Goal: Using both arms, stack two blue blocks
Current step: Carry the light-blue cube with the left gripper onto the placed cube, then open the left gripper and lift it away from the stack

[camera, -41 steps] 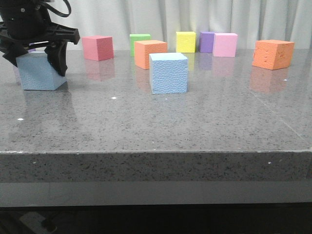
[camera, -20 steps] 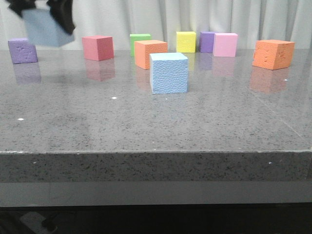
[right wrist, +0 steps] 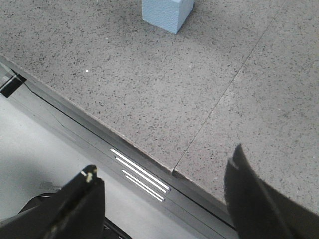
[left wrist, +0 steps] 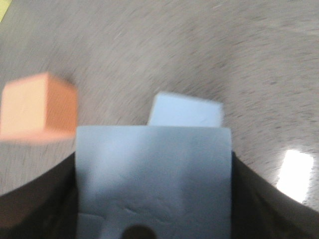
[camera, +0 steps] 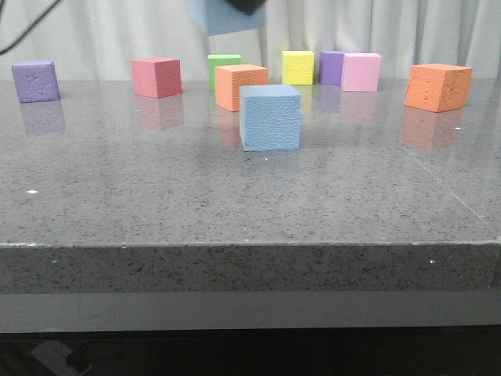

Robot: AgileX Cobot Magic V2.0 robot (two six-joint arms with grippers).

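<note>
One pale blue block [camera: 270, 117] stands on the grey table near the middle. It also shows in the left wrist view [left wrist: 185, 110] and the right wrist view [right wrist: 167, 12]. The other blue block [camera: 227, 16] hangs in the air at the top edge of the front view, above and slightly left of the first. My left gripper [left wrist: 153, 164] is shut on it, with dark fingers on both sides of the block [left wrist: 153, 189]. Only a dark bit of that gripper [camera: 249, 6] shows in the front view. My right gripper [right wrist: 164, 199] is open and empty over the table's front edge.
Coloured cubes stand along the back: purple [camera: 35, 81], red-pink [camera: 157, 77], green [camera: 223, 63], orange [camera: 241, 86], yellow [camera: 298, 67], purple [camera: 332, 67], pink [camera: 361, 72], orange [camera: 438, 87]. The near orange cube [left wrist: 37, 107] stands close behind the table's blue block. The table's front edge [camera: 250, 244] is near.
My left gripper has lifted the blue block off the table at the far left and carried it up and to the right, to above the middle blue block.
</note>
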